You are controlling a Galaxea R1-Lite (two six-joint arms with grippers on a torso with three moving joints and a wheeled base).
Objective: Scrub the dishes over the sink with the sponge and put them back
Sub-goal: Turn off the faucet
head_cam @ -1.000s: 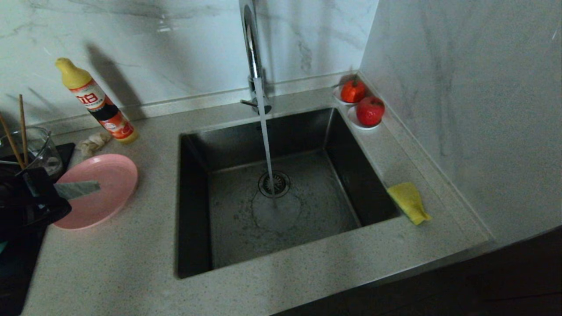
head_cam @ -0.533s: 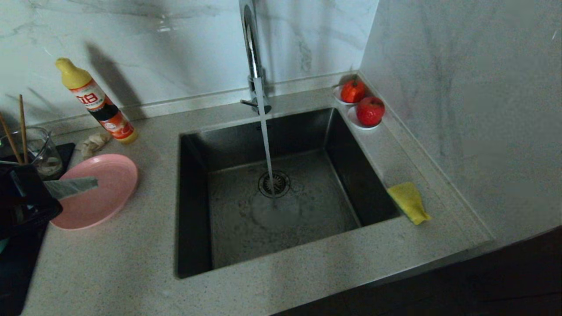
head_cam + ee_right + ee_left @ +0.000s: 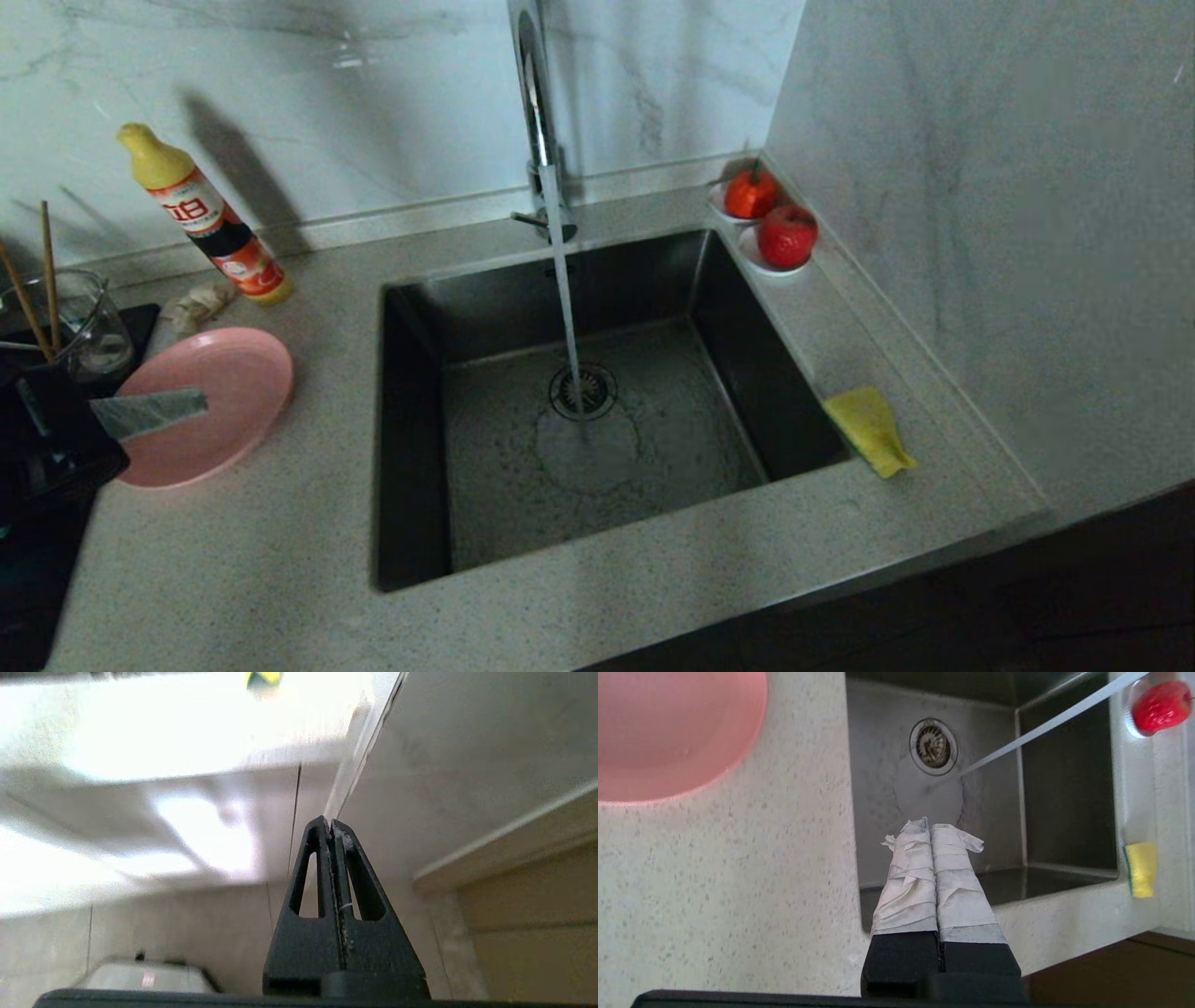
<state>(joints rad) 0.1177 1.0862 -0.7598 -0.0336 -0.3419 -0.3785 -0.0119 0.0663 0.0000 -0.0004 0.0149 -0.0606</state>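
Left gripper point(image 3: 191, 403): pressed shut and empty, its taped fingers point(image 3: 920, 868) hanging well above the counter beside the plate point(image 3: 210, 406), pointing toward the sink point(image 3: 411, 448).
Right gripper point(image 3: 332, 828): shut on nothing, held higher than the table top in front of the cabinet, well apart from the work; out of the head view.
Plate: pink, lying flat on the table point(image 3: 280, 560) at the left of the sink, close to its rim.
Sponge point(image 3: 870, 429): yellow, on the narrow ledge right of the sink, untouched.
Sink: water runs from the tap point(image 3: 537, 112) straight onto the drain point(image 3: 583, 390).
Far back: a detergent bottle point(image 3: 201, 215) leans at the wall, a cloth wad point(image 3: 198, 304) beside it; two red fruits point(image 3: 770, 219) in the far right corner.
Bowl: glass, at the far left, with chopsticks in it.
Doing it well, I'd judge: the left gripper should part before dropping, take the plate by its nearest rim, lift it level and carry it over the basin, while the right arm comes over for the sponge.
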